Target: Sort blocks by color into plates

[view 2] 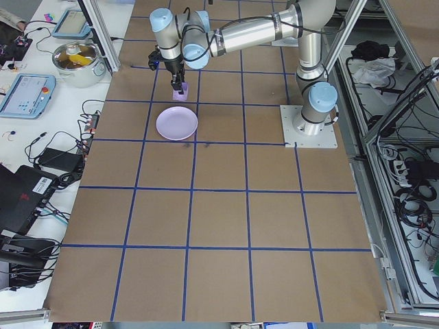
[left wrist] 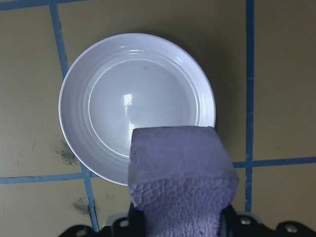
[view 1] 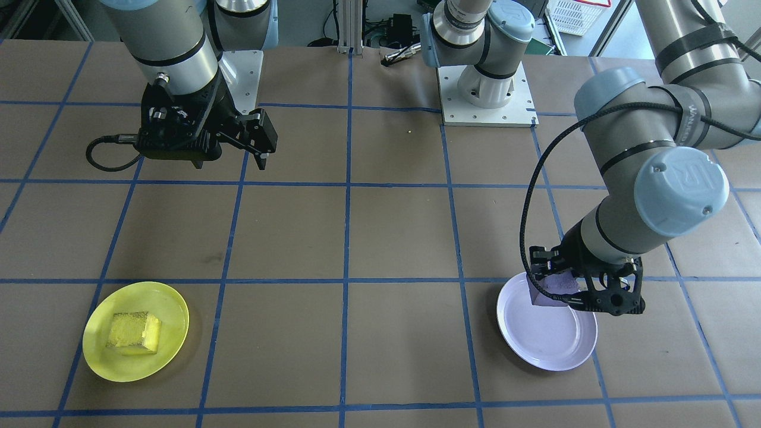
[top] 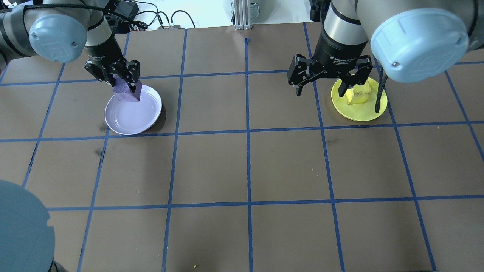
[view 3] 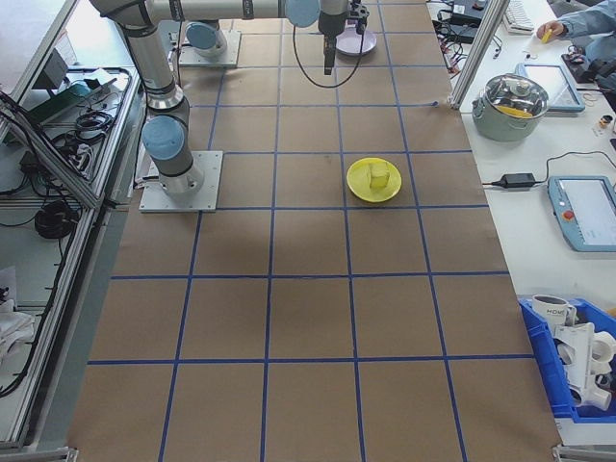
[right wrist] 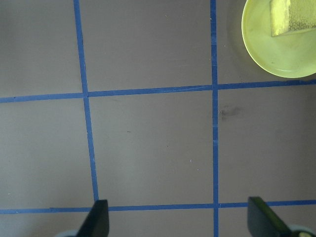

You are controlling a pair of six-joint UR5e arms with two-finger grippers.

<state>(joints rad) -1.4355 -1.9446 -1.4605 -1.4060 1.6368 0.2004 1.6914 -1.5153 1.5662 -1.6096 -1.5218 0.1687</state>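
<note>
My left gripper (top: 126, 84) is shut on the purple block (top: 127, 91) and holds it over the lavender plate (top: 132, 117). In the left wrist view the purple block (left wrist: 182, 173) hangs above the near edge of the lavender plate (left wrist: 113, 98), whose inside is bare. The yellow block (top: 359, 96) lies in the yellow plate (top: 363, 112). My right gripper (top: 320, 88) hovers open with nothing in it, raised and just to the inner side of that plate. In the right wrist view the yellow plate (right wrist: 276, 57) sits at the top right corner.
Brown paper with a blue tape grid (top: 247, 132) covers the table. The arm bases (view 1: 487, 95) stand at the robot's edge. Side benches hold a steel pot (view 3: 518, 101), tablets and cables. A person's arm (view 3: 577, 24) shows at the far bench.
</note>
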